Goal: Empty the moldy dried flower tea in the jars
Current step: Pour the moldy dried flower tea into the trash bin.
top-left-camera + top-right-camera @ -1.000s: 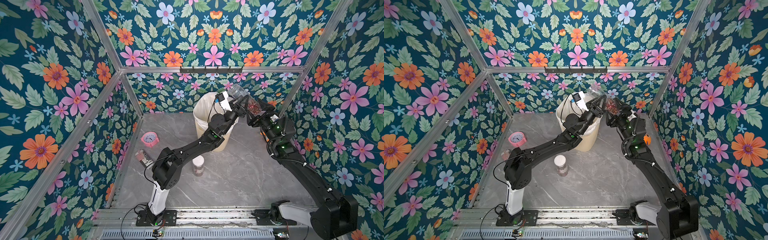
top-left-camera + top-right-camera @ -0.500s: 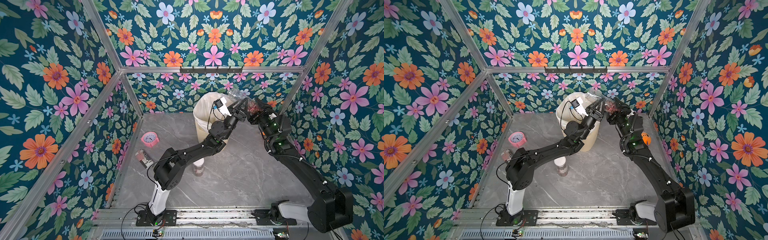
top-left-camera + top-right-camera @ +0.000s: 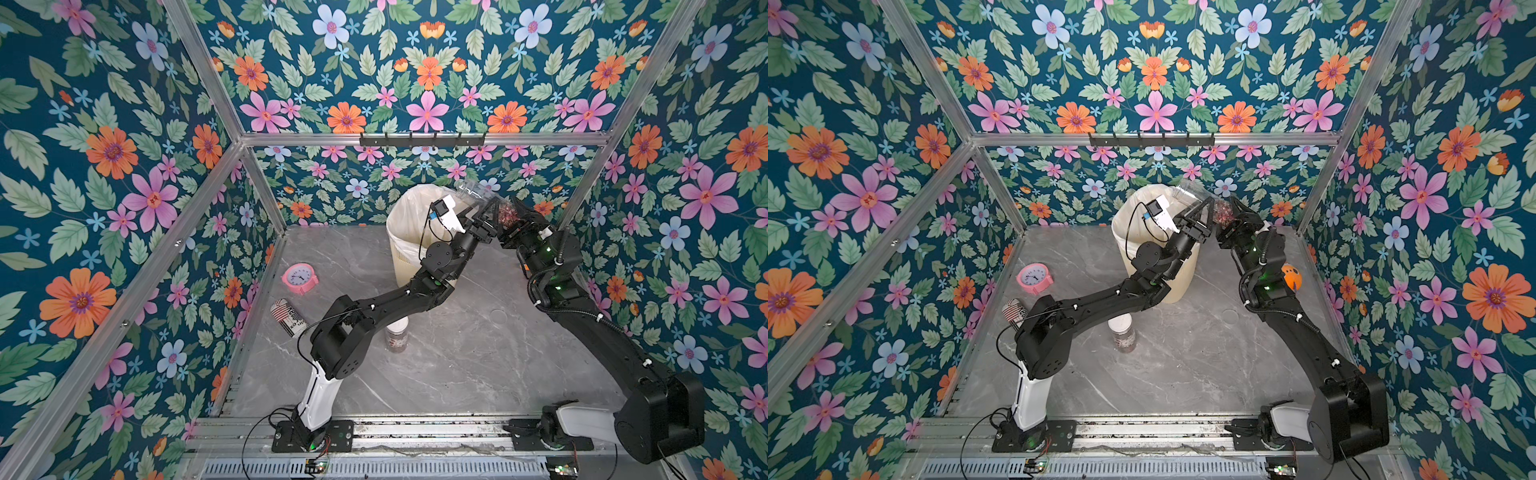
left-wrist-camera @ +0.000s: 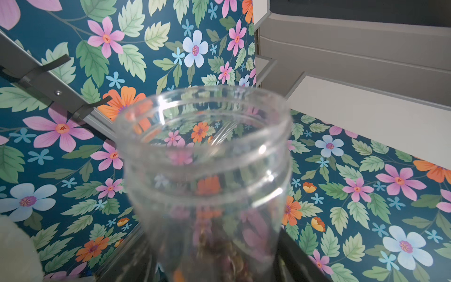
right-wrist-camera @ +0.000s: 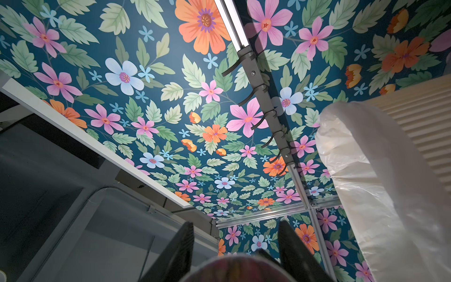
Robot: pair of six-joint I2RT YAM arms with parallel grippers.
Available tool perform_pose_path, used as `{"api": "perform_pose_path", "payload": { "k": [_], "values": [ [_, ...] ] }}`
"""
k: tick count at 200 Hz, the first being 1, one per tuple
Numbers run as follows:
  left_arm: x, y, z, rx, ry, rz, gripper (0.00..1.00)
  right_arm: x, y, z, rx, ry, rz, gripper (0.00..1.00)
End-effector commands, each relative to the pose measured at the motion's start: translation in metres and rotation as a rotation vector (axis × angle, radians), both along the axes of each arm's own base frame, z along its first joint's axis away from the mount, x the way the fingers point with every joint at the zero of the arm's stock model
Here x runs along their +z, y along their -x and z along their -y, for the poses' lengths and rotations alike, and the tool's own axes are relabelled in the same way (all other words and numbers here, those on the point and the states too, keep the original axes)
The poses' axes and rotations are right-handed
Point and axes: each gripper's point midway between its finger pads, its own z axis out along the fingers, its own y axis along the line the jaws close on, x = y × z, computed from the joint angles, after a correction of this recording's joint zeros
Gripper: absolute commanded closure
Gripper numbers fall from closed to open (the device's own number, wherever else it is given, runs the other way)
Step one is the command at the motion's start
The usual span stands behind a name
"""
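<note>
A plain clear jar [image 3: 478, 198] [image 3: 1190, 195] hangs tilted above the bin's right rim, its open mouth toward the back wall. The moldy dried flower tea [image 3: 508, 214] [image 3: 1222, 215] lies in its lower end. My right gripper [image 3: 515, 217] [image 3: 1232, 217] [image 5: 234, 244] is shut on that end. My left gripper [image 3: 484, 217] [image 3: 1203, 212] [image 4: 214, 263] stands open, its fingers spread either side of the jar [image 4: 207, 158]. A second jar [image 3: 397, 338] [image 3: 1122, 334] with a white lid stands on the table under my left arm, holding tea.
The cream bin [image 3: 399, 216] [image 3: 1125, 220] with a white liner stands at the back. A pink clock [image 3: 299, 277] [image 3: 1034, 277] and a patterned can [image 3: 287, 318] [image 3: 1014, 312] are on the left. A clear lid [image 3: 498, 316] [image 3: 1230, 316] lies mid-table. An orange ball [image 3: 1292, 277] sits behind my right arm.
My right gripper has closed on the jar's lower end. My left jaws have spread wider around the jar. The jar has stayed over the bin's right rim.
</note>
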Motion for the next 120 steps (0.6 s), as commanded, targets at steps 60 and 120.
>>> {"api": "perform_pose_path", "payload": {
  "k": [60,120],
  "values": [
    [0.002,0.014,-0.021,0.009,-0.076,-0.027,0.01,0.002,-0.017,0.017,-0.026,-0.071,-0.015,0.54],
    [0.005,0.011,-0.089,0.117,-0.18,-0.084,0.02,-0.01,-0.016,0.037,-0.085,0.275,-0.069,0.54]
  ]
}}
